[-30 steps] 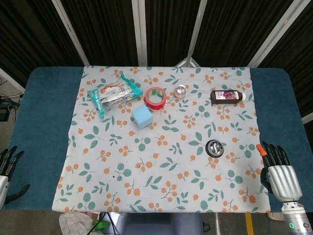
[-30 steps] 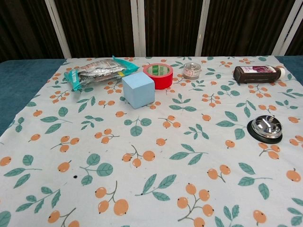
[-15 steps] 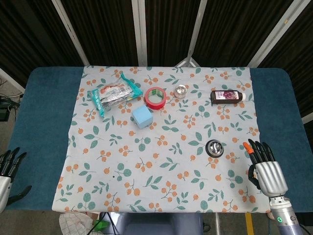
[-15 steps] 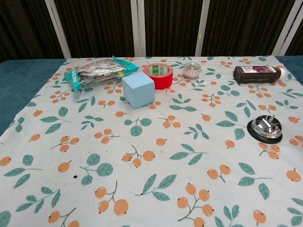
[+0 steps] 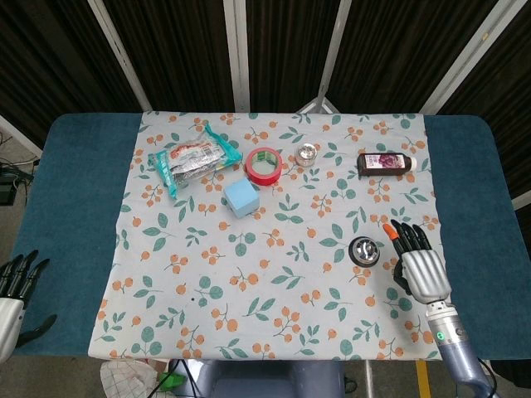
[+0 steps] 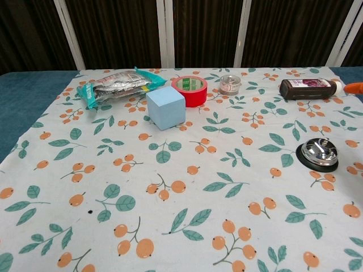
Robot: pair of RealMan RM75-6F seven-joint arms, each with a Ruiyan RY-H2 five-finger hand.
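Observation:
My right hand (image 5: 417, 264) hovers over the flowered cloth at the lower right, fingers apart and holding nothing, just right of the silver bell (image 5: 364, 249). In the chest view only its orange fingertip (image 6: 355, 88) shows at the right edge, beyond the bell (image 6: 319, 152). My left hand (image 5: 14, 286) hangs open off the table's lower left corner, far from every object. Along the far side lie a snack packet (image 5: 192, 158), a red tape roll (image 5: 265, 165), a blue cube (image 5: 241, 197), a small jar (image 5: 308, 154) and a dark bottle (image 5: 384, 162) on its side.
The flowered cloth (image 5: 274, 282) covers the middle of a blue table (image 5: 75, 191). Dark curtains and white posts stand behind. The cloth's near half holds only the bell.
My right hand has moved down, forward and to the left, from the blue table edge onto the cloth beside the bell. The left hand has barely shifted.

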